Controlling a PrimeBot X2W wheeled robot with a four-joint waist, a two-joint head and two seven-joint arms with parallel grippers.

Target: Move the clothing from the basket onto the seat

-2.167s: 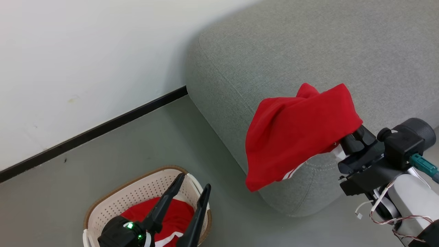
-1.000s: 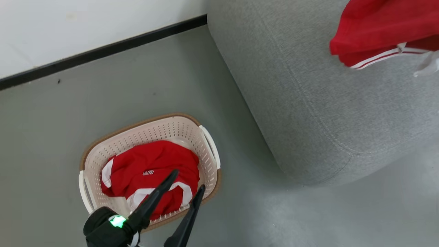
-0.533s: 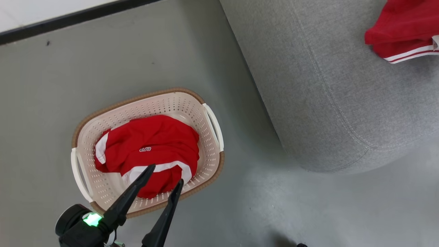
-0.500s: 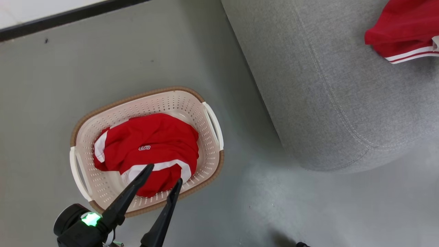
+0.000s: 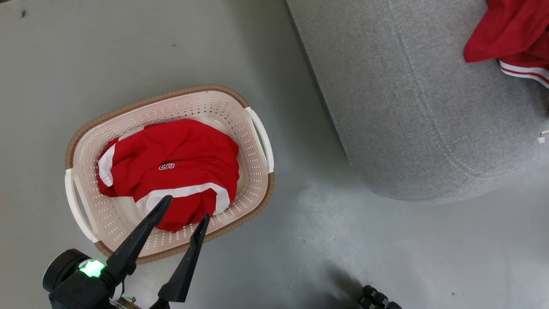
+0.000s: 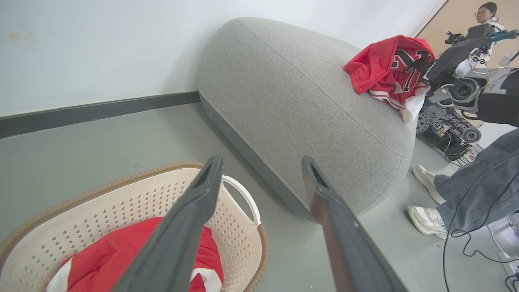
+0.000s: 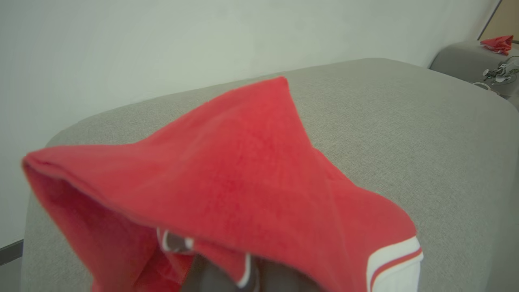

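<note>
Two bright red garments are shown. The first garment [image 5: 171, 171] lies crumpled inside the basket [image 5: 258, 141] and covers most of its floor. It carries a small white logo near its middle, a broad white band along its near hem and a white patch at its left side. The basket is a cream perforated tub with a brown woven-look rim and a white handle at either end, and it stands on the grey floor [image 5: 300, 240].

The second garment [image 5: 510, 38] rests on top of the seat [image 5: 407, 107], well apart from the basket and to its right in the head view. Its edge shows white and red stripes, and the left wrist view shows black-and-white lettering on it. The seat is a large grey fabric cushion with rounded corners and a stitched seam. It stands to the right of the basket, with a strip of floor between them.

The left tool [image 5: 186, 207] hovers over the near rim of the basket, its fingers spread wide and empty. In the head view its tips overlap the hem of the first garment. The right tool [image 7: 227, 280] is draped by the second garment's red cloth in its own wrist view, and it grips that cloth. On the far side of the seat from the basket, the left wrist view shows a person's legs [image 6: 466, 190] in jeans and pale shoes.
</note>
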